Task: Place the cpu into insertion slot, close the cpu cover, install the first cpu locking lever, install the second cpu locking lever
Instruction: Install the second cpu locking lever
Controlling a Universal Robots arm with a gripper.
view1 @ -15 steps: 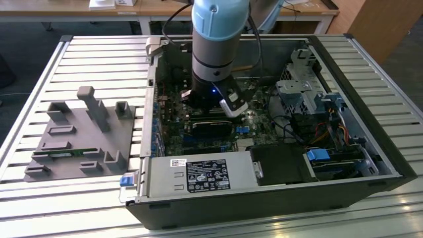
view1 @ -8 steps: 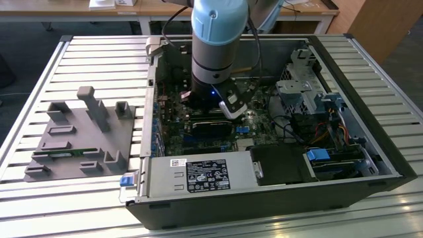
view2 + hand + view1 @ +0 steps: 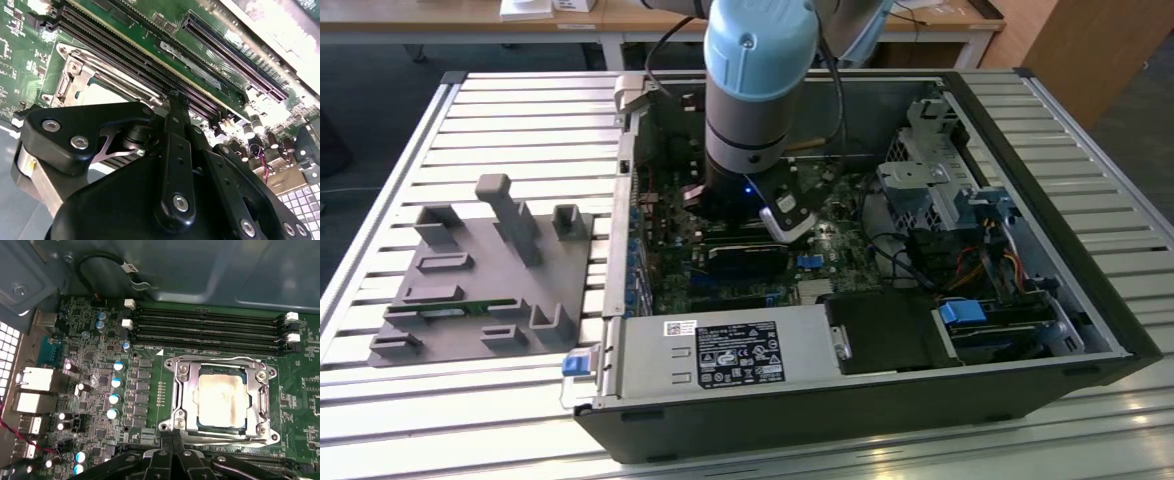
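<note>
In the first wrist view the black two-fingered tool (image 3: 172, 436) has its tips pressed together with nothing between them, touching the near edge of the thin silver metal square cpu cover (image 3: 182, 390). That frame lies flat and closed over the socket, and through its open middle shows the small flat square cpu with a silvery-beige metal top (image 3: 223, 397), seated in the slot. A thin wire lever (image 3: 220, 359) runs along the far side of the cover. Beyond it lie four long black memory slots (image 3: 205, 326) on the green motherboard (image 3: 90, 370). In the exterior view the pale blue and grey robot arm (image 3: 750, 90) reaches straight down into the open dark computer case (image 3: 1014, 240), which rests on a slatted metal worktop (image 3: 520, 120) beside a grey plastic fixture block (image 3: 487, 275).
</note>
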